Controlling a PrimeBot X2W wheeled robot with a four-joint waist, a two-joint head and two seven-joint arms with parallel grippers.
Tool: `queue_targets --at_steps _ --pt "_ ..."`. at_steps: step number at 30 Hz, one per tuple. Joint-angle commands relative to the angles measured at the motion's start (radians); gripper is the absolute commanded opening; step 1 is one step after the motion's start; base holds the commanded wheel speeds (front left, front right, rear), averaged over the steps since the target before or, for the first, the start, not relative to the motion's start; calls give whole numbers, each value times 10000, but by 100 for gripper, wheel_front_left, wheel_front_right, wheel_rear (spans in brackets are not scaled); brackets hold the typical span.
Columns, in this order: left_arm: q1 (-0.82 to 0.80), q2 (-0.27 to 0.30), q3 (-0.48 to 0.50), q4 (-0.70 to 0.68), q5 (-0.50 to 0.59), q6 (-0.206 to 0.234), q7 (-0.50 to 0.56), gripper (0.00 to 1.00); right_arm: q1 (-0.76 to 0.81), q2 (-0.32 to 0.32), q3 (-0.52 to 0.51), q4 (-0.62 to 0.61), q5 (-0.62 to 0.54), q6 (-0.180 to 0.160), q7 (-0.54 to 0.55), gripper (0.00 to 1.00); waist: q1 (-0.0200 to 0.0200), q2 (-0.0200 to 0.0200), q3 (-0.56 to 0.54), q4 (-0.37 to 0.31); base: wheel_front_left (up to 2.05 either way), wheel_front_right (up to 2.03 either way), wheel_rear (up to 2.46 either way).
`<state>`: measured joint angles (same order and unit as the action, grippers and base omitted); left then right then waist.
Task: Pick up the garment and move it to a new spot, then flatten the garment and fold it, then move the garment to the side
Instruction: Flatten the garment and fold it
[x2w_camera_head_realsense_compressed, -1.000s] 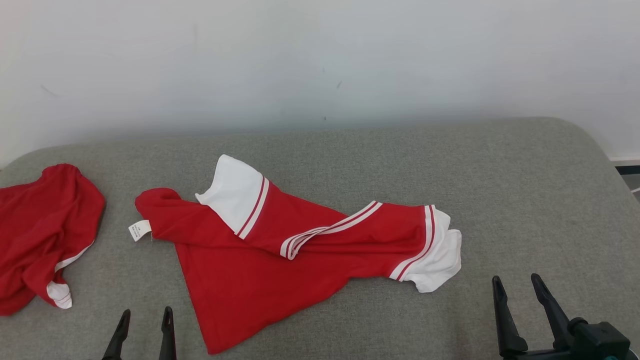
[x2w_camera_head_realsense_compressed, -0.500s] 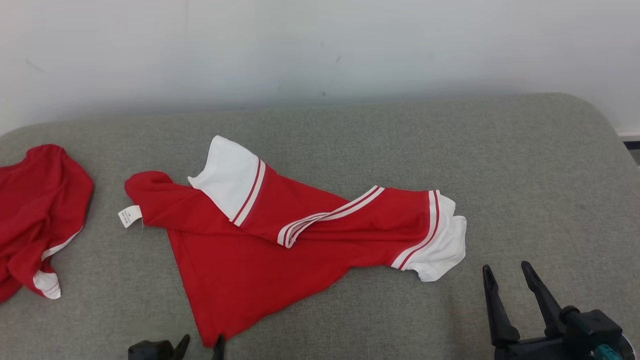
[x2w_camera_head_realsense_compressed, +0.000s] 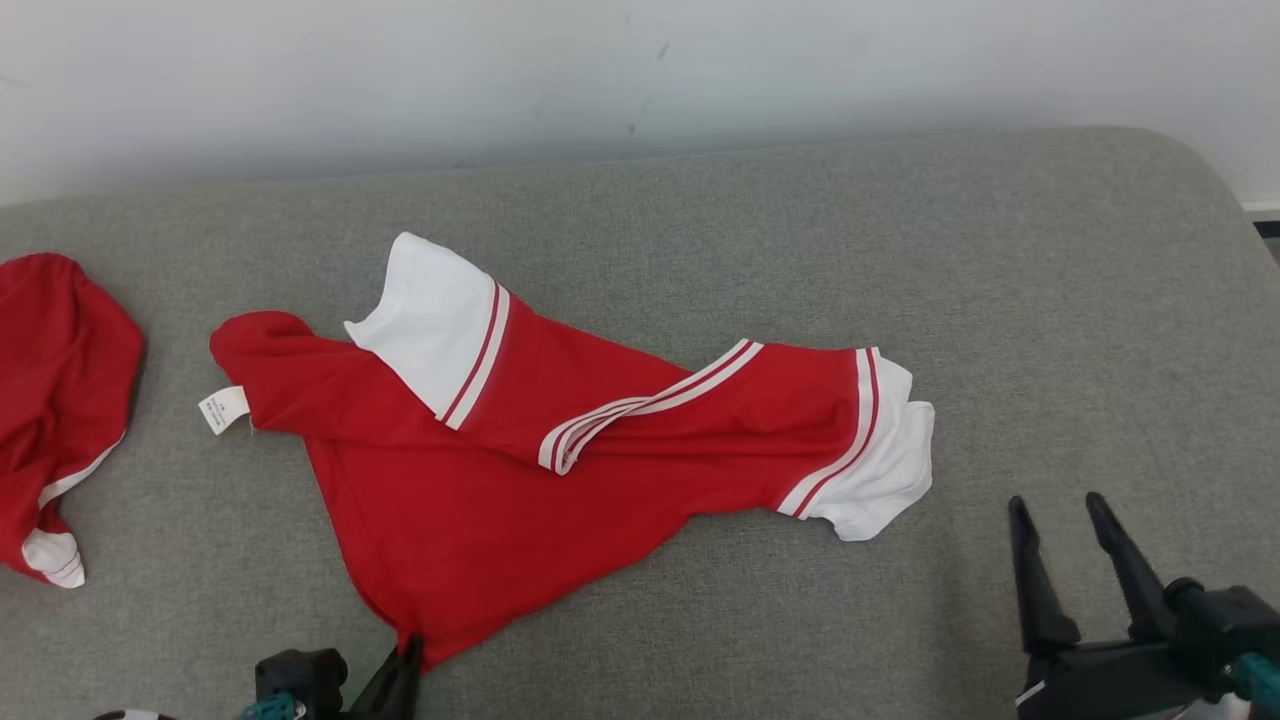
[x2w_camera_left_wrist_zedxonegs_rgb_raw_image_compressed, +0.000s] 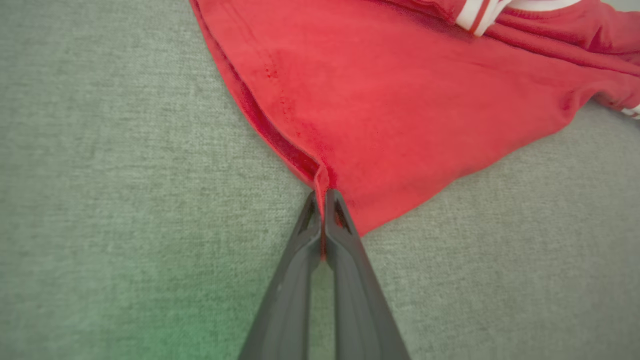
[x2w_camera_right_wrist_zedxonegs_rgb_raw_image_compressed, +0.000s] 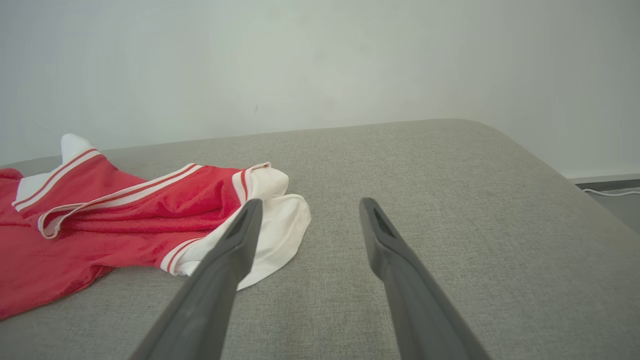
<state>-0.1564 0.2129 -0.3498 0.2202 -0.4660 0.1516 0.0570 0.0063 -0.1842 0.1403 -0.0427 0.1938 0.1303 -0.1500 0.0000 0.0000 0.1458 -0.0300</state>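
Head view, entry one: red garment (x2w_camera_head_realsense_compressed: 520, 470) with white striped trim, lying twisted and half-folded on itself near the middle of the grey padded surface (x2w_camera_head_realsense_compressed: 1000, 300). Its pointed corner is reaching toward the near edge, its white cuff (x2w_camera_head_realsense_compressed: 880, 480) is trailing to the right, and a small care label (x2w_camera_head_realsense_compressed: 223, 410) is sticking out at the left end.

Entry two: left gripper (x2w_camera_left_wrist_zedxonegs_rgb_raw_image_compressed: 324, 200), jaws pressed together and pinching that near corner; a thin ridge of red cloth is standing up between the fingertips.

Entry three: right gripper (x2w_camera_head_realsense_compressed: 1056, 503), jaws standing wide and holding nothing, hovering near and to the right of the cuff, apart from it.

Step in hand, as judged: the gripping is starting. The hold is on, but the cloth is lying flat and is not yet lifted. The next move is calling for a steady rise and carry, since so slim a pinch is likely to slip under the weight of the dragging cloth. The free gripper is probably needed there before any flattening.

Surroundings: a second red garment (x2w_camera_head_realsense_compressed: 60, 420) is lying bunched at the far left, well apart, taking up that side, so the bare stretch to the right is looking like the better new spot. A pale wall (x2w_camera_head_realsense_compressed: 640, 70) is closing off the far side.
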Motion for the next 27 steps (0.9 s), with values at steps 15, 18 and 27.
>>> queue_targets --at_steps 15,18,27 --pt "-1064 -96 -246 -477 254 66 -177 0 -3504 -2899 2378 3494 2020 8 -189 100 0 0 1309 824 0 0 0" --pt "-1285 -169 -318 -458 294 19 -253 0 -4156 -3253 3242 4135 2382 8 -153 100 0 0 1546 994 0 0 0" --pt "-1692 -256 -419 -530 412 56 -519 0 -5526 -3784 5260 5658 3424 6 181 44 0 0 1928 1239 0 0 0"
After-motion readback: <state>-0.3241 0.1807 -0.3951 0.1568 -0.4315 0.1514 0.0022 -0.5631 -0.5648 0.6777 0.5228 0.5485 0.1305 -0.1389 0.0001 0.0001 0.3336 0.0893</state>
